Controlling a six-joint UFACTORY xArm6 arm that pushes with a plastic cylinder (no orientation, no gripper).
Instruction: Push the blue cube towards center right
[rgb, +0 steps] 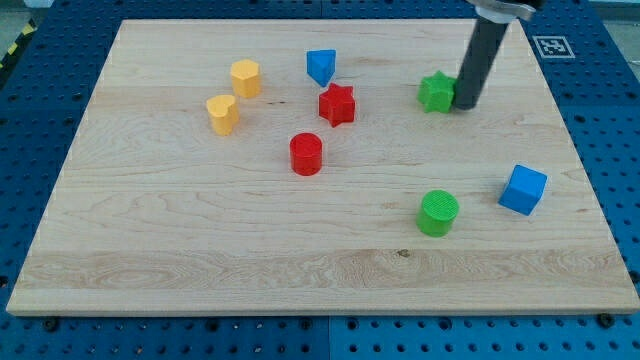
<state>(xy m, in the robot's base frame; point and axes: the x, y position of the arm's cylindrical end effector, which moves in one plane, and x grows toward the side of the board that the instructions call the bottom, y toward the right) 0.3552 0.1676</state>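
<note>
My tip (465, 104) rested on the wooden counter (200, 250) near the view's top right, touching or just beside the green star (436, 92); the rod carried no grasping end effector, so nothing was held. The blue cube (523, 189) sat well apart from it, at the view's lower right, near the green cylinder (438, 213). The red star (337, 104) and red cylinder (306, 154) lay near the centre.

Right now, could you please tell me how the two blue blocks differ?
The blue cube is box-shaped and sits near the view's right edge, beside the green cylinder. The blue triangular block is wedge-shaped and sits near the view's top, above the red star. Both share one blue; my tip touches neither.
</note>
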